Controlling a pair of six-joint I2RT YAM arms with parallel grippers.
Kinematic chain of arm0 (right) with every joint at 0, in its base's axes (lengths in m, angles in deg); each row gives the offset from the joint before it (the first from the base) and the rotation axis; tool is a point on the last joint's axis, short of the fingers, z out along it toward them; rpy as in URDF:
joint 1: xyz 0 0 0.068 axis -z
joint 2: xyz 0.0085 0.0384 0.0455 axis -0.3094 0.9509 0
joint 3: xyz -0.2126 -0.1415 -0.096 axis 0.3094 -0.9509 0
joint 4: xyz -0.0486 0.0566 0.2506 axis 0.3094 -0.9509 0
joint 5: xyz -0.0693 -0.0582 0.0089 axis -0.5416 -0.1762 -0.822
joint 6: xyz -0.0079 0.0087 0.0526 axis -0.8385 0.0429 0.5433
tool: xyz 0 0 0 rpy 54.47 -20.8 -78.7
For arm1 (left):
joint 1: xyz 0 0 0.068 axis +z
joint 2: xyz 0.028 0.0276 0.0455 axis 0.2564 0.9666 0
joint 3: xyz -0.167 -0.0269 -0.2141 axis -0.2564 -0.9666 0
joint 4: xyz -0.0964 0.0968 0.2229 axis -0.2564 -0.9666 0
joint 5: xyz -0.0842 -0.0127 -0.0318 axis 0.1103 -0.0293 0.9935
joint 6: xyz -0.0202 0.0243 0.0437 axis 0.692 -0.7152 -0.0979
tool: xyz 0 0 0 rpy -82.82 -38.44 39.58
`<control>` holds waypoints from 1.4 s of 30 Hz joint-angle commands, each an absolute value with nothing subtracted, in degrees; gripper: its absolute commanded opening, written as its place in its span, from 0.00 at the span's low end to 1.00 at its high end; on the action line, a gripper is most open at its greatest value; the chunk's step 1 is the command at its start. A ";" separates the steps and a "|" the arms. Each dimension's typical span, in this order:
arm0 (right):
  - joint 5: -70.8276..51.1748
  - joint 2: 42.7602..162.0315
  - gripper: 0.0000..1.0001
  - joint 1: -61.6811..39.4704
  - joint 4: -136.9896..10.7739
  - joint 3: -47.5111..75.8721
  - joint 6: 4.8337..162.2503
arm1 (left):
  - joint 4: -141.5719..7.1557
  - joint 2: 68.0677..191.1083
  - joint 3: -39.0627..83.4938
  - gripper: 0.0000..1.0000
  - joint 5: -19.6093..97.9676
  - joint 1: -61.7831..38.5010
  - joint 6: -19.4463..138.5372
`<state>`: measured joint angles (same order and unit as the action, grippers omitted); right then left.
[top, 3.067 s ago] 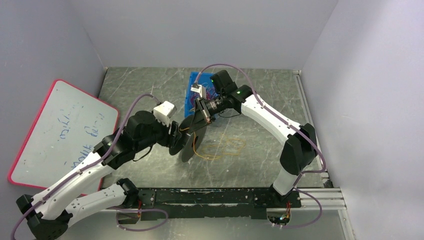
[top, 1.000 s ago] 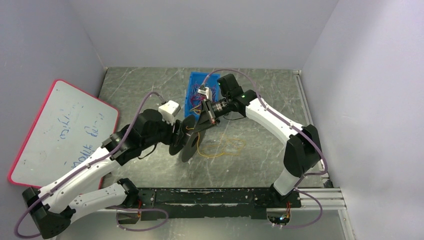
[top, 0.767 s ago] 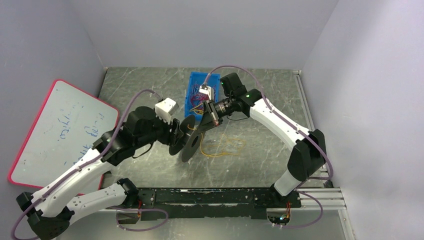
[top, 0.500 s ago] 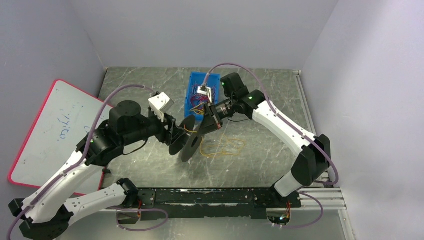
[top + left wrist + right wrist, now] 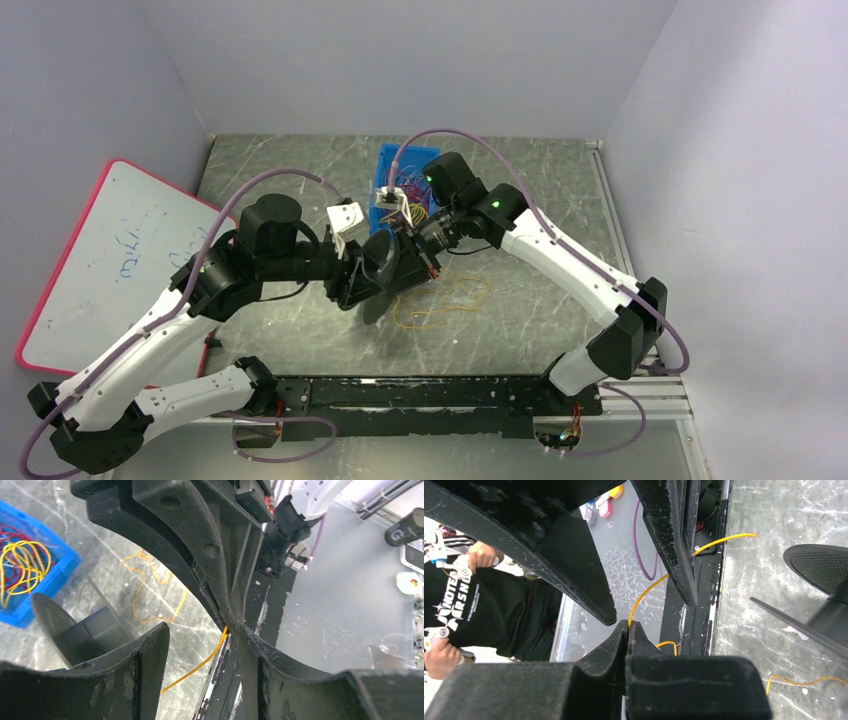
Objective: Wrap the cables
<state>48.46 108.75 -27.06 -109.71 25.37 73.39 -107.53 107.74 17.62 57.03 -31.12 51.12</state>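
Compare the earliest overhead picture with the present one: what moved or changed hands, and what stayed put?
The right gripper, shut on the yellow cable throughout, swung toward the near edge, its tips now between the open jaws of the left gripper. The elbow of the left arm shifted away from the near edge. Nothing visibly taken or released. The blue bin and whiteboard stayed put.

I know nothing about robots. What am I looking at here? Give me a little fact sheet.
Left end effector: open, next to the right one
Right end effector: shut on a yellow cable
Black spool: on the table under both
Blue bin: far side, full of tangled cables, mostly yellow and red
Cable loops: yellow, on the table by the spool
Whiteboard: left, pink-rimmed
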 commanded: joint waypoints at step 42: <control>7.37 93.83 0.00 -32.75 -94.81 18.75 78.74 | -110.29 107.52 19.49 0.17 67.12 -31.46 51.64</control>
<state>14.56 96.40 -31.58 -101.08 21.44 77.85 -112.34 107.76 17.92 65.13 -31.16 50.47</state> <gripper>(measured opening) 0.010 0.179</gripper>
